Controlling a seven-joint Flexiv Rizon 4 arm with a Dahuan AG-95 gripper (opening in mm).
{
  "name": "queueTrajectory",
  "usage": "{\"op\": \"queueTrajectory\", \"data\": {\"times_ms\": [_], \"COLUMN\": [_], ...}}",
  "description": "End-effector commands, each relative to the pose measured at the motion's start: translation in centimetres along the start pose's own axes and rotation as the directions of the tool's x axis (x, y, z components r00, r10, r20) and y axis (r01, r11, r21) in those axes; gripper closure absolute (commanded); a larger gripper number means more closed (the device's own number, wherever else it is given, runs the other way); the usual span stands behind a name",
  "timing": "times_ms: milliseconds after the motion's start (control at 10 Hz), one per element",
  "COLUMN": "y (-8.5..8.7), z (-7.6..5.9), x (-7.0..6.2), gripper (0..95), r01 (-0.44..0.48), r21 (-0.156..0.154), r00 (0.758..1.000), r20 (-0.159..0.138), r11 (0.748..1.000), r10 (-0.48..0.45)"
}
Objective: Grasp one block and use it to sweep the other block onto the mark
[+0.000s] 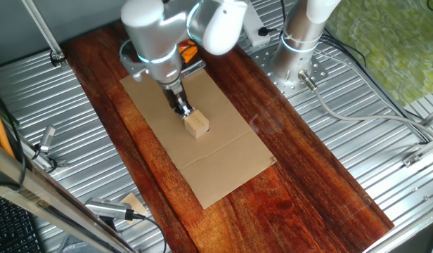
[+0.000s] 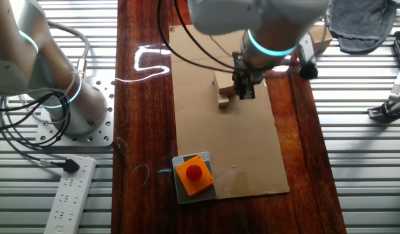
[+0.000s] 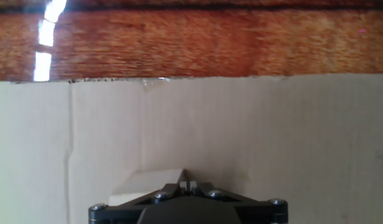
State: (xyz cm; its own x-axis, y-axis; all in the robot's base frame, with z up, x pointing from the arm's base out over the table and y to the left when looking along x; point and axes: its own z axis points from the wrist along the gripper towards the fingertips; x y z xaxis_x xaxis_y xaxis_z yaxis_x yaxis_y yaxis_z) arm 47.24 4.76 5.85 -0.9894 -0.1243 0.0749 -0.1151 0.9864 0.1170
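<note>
The larger tan block (image 1: 197,125) lies on the brown cardboard (image 1: 223,165). It also shows in the other fixed view (image 2: 224,83) and at the bottom left of the hand view (image 3: 148,182). My gripper (image 1: 183,110) is low over the cardboard, its tips touching the block's far left corner. In the other fixed view the gripper (image 2: 244,94) stands just right of the block. In the hand view the gripper (image 3: 189,183) has its jaws drawn close, with only a pale sliver of the small cube (image 3: 186,182) between them. The black mark is hidden.
An orange box with a red button (image 2: 195,174) sits on the cardboard's (image 2: 252,149) corner. The arm's base (image 1: 301,49) stands on the ribbed metal table. A power strip (image 2: 69,188) and cables lie beside it. Metal tools (image 1: 111,209) lie by the wooden board's corner.
</note>
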Motion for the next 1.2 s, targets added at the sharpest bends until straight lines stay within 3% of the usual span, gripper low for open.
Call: {"op": "queueTrajectory", "data": {"times_ms": [100, 600, 1200], "y": [0.8, 0.7, -1.8], "z": [-0.2, -0.1, 0.1], "x": [-0.8, -0.7, -0.2], "gripper": [95.0, 95.0, 95.0], "r01": [0.002, 0.078, 0.136], "r21": [0.011, 0.052, 0.075], "r00": [1.000, 0.997, 0.990], "r20": [-0.010, 0.005, 0.025], "r11": [1.000, 0.996, 0.988], "r10": [-0.002, -0.079, -0.139]}}
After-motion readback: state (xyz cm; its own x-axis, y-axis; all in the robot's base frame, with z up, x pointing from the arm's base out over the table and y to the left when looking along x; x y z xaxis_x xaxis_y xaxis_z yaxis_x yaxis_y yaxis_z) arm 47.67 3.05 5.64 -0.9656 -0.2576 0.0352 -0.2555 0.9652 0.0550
